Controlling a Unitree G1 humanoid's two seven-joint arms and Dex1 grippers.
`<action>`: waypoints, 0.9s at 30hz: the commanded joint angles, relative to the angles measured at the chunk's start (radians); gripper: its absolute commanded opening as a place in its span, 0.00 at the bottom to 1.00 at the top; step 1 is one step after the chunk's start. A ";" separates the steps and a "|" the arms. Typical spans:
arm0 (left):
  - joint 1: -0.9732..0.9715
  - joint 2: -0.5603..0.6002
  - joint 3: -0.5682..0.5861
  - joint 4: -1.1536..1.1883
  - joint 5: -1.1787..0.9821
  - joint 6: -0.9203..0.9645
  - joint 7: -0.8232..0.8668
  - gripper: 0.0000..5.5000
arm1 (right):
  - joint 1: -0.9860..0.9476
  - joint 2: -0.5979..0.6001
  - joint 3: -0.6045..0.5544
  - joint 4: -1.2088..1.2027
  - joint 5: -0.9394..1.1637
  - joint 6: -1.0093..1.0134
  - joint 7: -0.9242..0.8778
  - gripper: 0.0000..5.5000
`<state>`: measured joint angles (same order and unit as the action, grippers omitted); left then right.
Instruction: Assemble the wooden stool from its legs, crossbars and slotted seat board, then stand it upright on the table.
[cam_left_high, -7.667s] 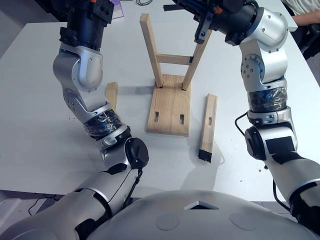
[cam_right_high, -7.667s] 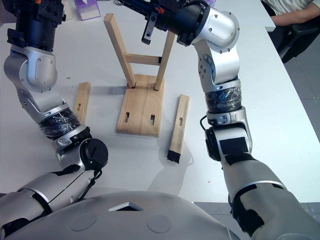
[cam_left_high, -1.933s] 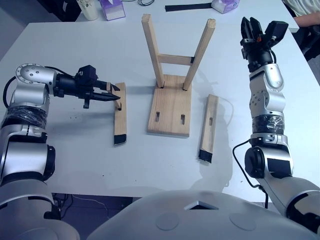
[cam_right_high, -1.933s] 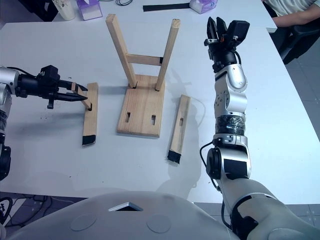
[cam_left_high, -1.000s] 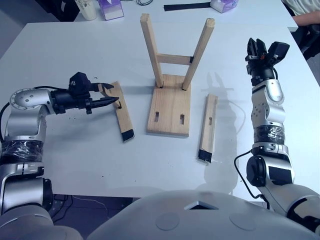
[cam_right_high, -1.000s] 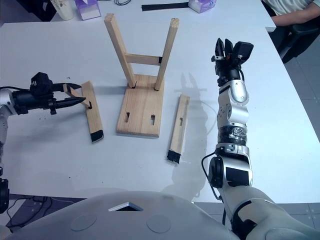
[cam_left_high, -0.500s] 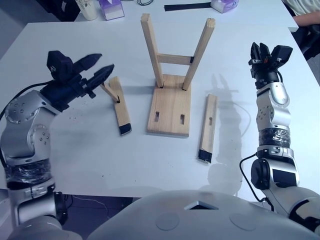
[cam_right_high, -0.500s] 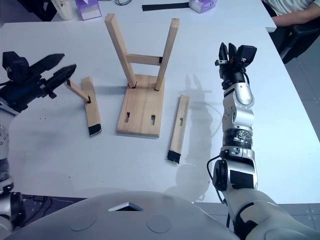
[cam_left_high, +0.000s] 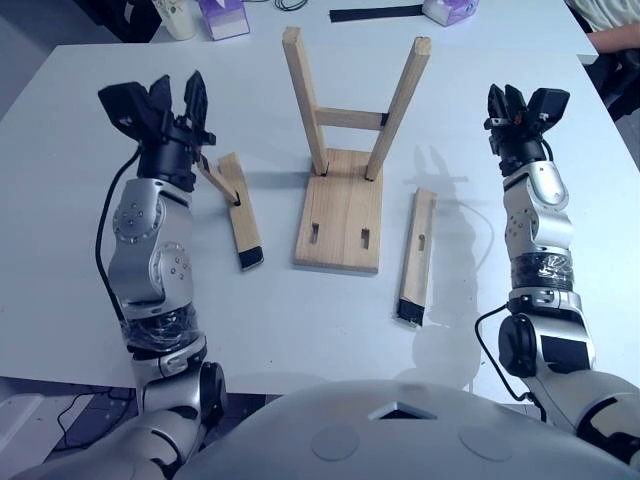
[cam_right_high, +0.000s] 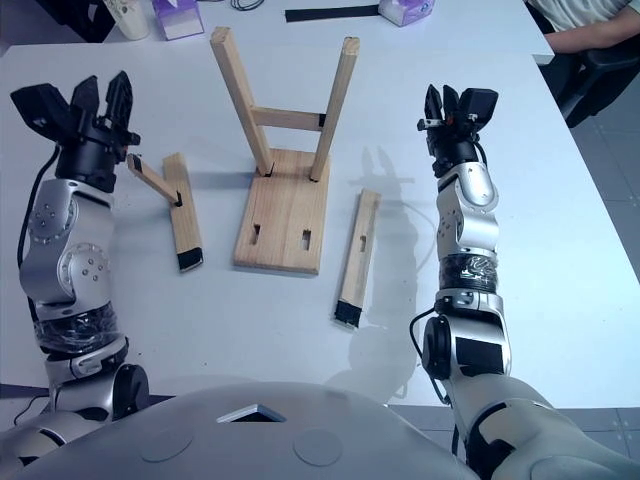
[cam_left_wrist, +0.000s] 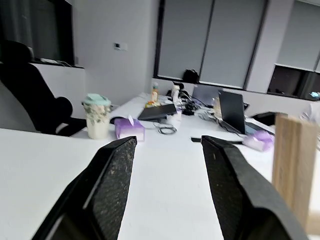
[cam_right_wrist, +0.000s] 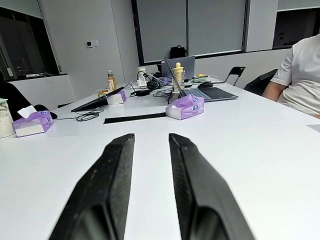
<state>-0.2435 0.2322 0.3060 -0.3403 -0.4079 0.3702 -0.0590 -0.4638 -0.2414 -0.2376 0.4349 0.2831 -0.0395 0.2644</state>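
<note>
The left arm (cam_left_high: 150, 240) and right arm (cam_left_high: 535, 220) are rounded silver-grey shells. Going outward from the pale grey chest shell (cam_left_high: 400, 430), each has a black disc joint, then a wrinkled glossy black wrap. Small screws dot the left arm's shell beyond its wrap. A thin black cable (cam_left_high: 101, 250) loops alongside each arm. Farthest from that shell, the left claw (cam_left_high: 180, 85) and right claw (cam_left_high: 505, 97) are matt black, with tapering, rough-textured fingers (cam_left_wrist: 112, 185).

No text legible anywhere, no labels, brands, numbers or signs that can be read
</note>
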 joint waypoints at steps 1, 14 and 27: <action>-0.041 0.022 0.059 -0.025 -0.005 0.012 0.047 0.44 | -0.011 0.004 -0.004 -0.005 -0.002 0.003 -0.008 0.23; 0.076 -0.054 -0.093 0.181 0.104 0.094 0.066 0.44 | -0.046 0.015 0.001 0.016 -0.006 0.005 -0.018 0.23; -0.016 -0.016 0.133 -0.170 -0.100 0.094 0.161 0.44 | 0.050 0.030 -0.006 -0.101 0.006 0.024 -0.021 0.23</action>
<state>-0.2550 0.1578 0.3796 -0.4015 -0.4510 0.3398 0.0456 -0.4660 -0.2032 -0.2393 0.4076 0.2841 -0.0368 0.2437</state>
